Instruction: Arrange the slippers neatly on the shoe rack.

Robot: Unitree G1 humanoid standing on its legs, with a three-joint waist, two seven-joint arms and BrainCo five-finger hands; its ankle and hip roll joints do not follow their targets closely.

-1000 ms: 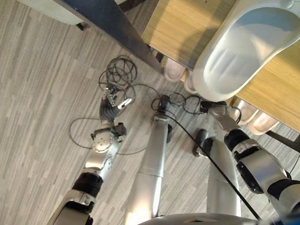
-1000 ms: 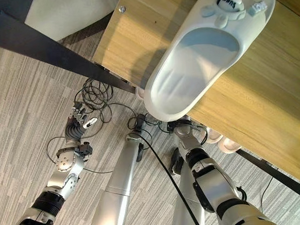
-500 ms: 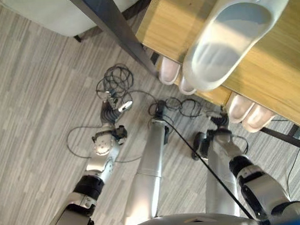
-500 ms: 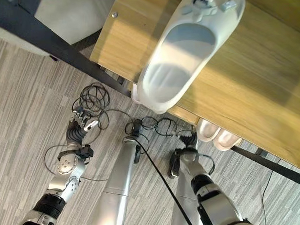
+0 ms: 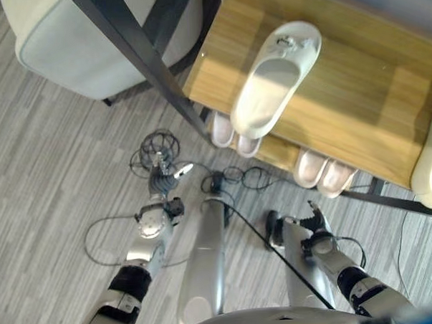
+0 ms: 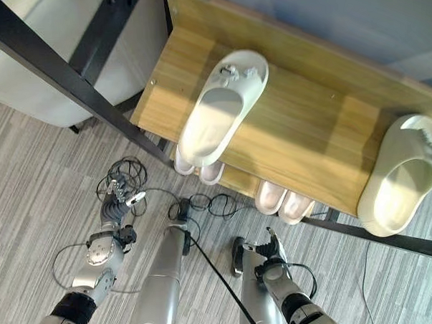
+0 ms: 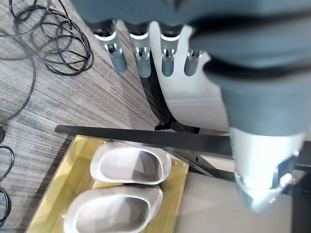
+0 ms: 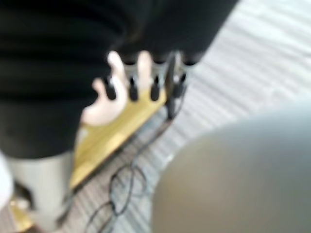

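Now both hands, left & right, hang open w/ nothing held; we'd straighten the overhanging slipper on the rack.

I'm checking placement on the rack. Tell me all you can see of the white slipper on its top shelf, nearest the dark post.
The white slipper is a smooth, rubbery-looking clog with small charms on its toe. It lies sole down on the wooden top shelf, toe toward the wall, heel jutting past the front edge. Neither hand touches it.
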